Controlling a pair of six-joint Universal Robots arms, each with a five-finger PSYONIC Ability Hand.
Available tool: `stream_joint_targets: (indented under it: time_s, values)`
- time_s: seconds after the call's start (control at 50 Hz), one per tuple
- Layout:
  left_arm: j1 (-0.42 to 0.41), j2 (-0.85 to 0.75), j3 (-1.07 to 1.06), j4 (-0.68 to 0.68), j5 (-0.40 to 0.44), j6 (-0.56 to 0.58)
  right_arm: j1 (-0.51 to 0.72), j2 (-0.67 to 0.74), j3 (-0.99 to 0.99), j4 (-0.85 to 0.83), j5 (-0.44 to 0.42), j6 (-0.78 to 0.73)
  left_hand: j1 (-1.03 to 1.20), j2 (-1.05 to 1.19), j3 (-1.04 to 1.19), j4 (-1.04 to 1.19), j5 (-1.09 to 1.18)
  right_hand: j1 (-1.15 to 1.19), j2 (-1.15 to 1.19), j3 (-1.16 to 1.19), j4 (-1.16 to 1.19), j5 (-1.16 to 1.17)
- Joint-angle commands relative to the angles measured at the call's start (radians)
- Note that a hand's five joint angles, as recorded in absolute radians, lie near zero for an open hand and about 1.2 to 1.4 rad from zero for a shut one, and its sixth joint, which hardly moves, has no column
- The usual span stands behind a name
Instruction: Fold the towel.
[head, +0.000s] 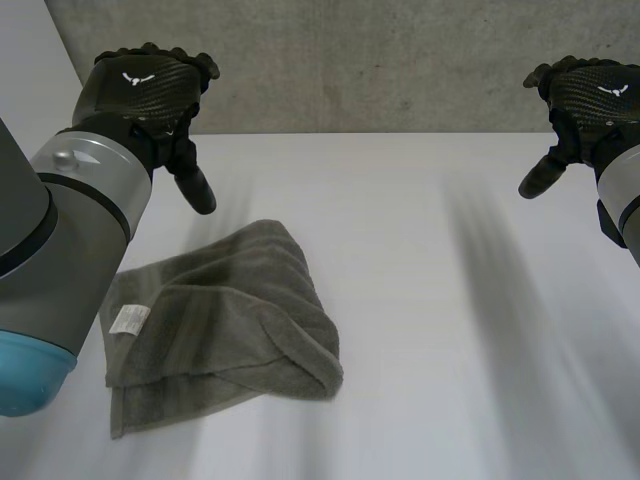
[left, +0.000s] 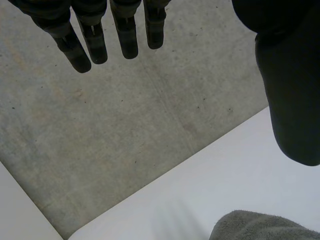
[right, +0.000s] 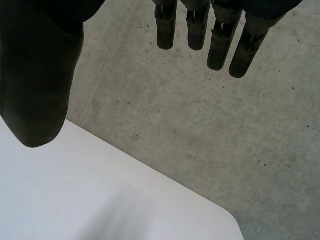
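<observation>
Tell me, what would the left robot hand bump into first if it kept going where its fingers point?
The left robot hand would probably meet the grey concrete wall beyond the table edge; the towel lies lower, out of that line. Depth is unclear.

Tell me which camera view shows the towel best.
The head view: the whole grey towel lies folded on the white table, label showing. The left wrist view catches one rounded edge of it; the right wrist view faces table and concrete wall.
</observation>
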Motion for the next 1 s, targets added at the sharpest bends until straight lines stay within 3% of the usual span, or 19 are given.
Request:
stream_joint_targets:
  time_s: [0.02, 0.22, 0.32, 0.36, 0.46, 0.6, 0.78, 1.0]
  values:
    - [0.002, 0.001, 0.013, 0.001, 0.001, 0.003, 0.002, -0.001, 0.001, -0.001, -0.001, -0.002, -0.056, -0.051, -0.042, -0.052, -0.191, -0.054, -0.070, -0.069, -0.078, -0.059]
    - [0.003, 0.000, -0.015, -0.008, 0.005, 0.010, 0.008, -0.005, -0.016, 0.044, -0.018, -0.017, -0.071, -0.066, -0.057, -0.067, -0.205, -0.054, -0.070, -0.069, -0.078, -0.059]
    - [0.028, 0.000, -0.083, -0.019, 0.037, 0.015, 0.017, 0.005, -0.051, 0.241, -0.122, -0.029, -0.030, -0.025, -0.016, -0.026, -0.164, -0.054, -0.070, -0.069, -0.078, -0.059]
    - [0.046, 0.000, -0.108, -0.024, 0.068, 0.026, 0.025, 0.024, -0.038, 0.328, -0.207, -0.020, -0.024, -0.019, -0.010, -0.020, -0.158, -0.054, -0.070, -0.069, -0.078, -0.059]
    - [0.117, -0.013, -0.199, -0.030, 0.179, 0.081, 0.103, 0.071, 0.017, 0.318, -0.271, 0.027, -0.012, -0.007, 0.002, -0.008, -0.147, -0.054, -0.070, -0.069, -0.078, -0.059]
    - [0.155, -0.109, -0.320, -0.021, 0.266, 0.144, 0.203, 0.150, 0.114, 0.232, -0.284, 0.136, -0.001, 0.004, 0.013, 0.003, -0.135, -0.054, -0.070, -0.069, -0.078, -0.059]
    - [0.164, -0.224, -0.334, -0.007, 0.268, 0.176, 0.330, 0.312, 0.116, 0.143, -0.283, 0.207, 0.000, 0.004, 0.014, 0.003, -0.135, 0.006, -0.009, -0.009, -0.018, 0.001]
    - [0.168, -0.313, -0.311, 0.127, 0.263, 0.205, 0.405, 0.458, 0.051, 0.016, -0.229, 0.291, 0.070, 0.075, 0.084, 0.074, -0.064, 0.129, 0.113, 0.114, 0.105, 0.124]
